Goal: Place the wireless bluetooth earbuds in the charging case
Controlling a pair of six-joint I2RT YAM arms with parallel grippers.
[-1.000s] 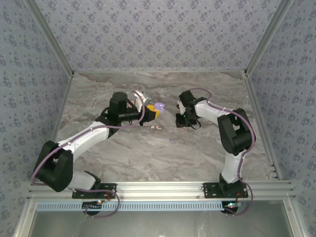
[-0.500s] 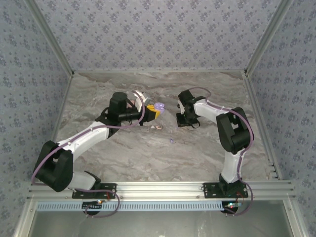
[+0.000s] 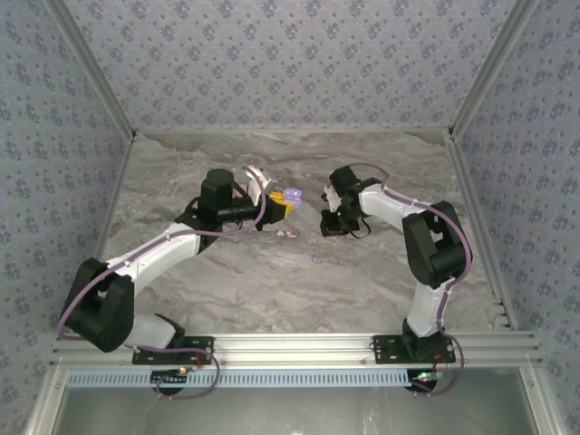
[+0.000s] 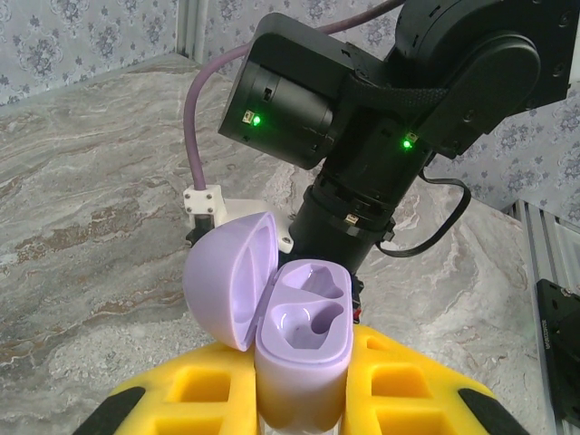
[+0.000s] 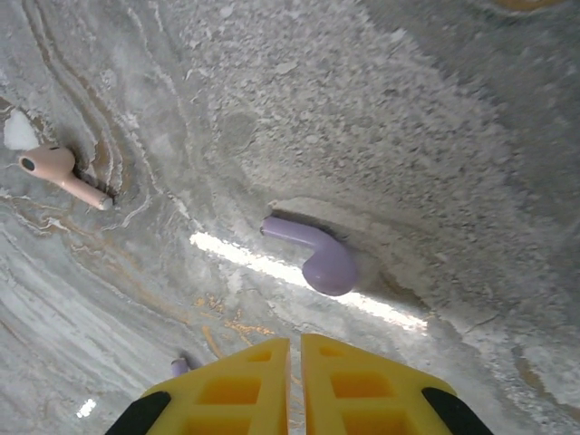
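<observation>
Lilac charging case (image 4: 299, 335), round lid open, pinched in yellow left fingers (image 4: 444, 376), right fingers (image 5: 362, 353) pressed together, lilac earbud (image 5: 317, 256) on marbled grey tabletop (image 5: 435, 118) just past their tips, pink earbud (image 5: 59, 172) at ten o'clock.

Even, fairly bright overhead light fills the top view, leaving only faint, soft shadows on the marbled surface (image 3: 290, 281). From the right wrist, a bright streak of glare crosses the surface beside the lilac earbud (image 5: 322, 261), which has a soft shadow hugging it. From the left wrist, the open lilac case (image 4: 304, 317) is sharp and evenly lit, and two green lamps (image 4: 255, 119) glow behind it.
</observation>
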